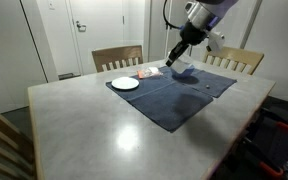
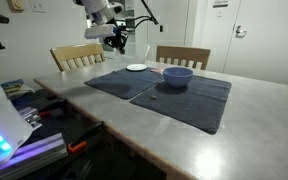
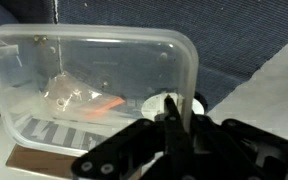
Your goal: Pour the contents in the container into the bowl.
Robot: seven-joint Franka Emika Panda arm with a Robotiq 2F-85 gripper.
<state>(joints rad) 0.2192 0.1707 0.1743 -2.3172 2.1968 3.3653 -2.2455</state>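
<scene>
My gripper (image 3: 174,112) is shut on the near rim of the clear plastic container (image 3: 84,60), which fills the wrist view. An orange piece and some pale scraps lie on the table, seen through the container. In both exterior views the gripper (image 1: 173,58) (image 2: 117,42) is raised above the far side of the dark mat, close to the white plate. The blue bowl (image 2: 177,76) stands on the mat, apart from the gripper. The container can be made out in the exterior views.
A white plate (image 2: 136,68) (image 1: 125,83) lies on the dark blue mat (image 2: 174,95) (image 1: 174,95); it also shows below the container in the wrist view (image 3: 164,103). Wooden chairs (image 1: 117,57) (image 2: 182,55) stand at the table's far edge.
</scene>
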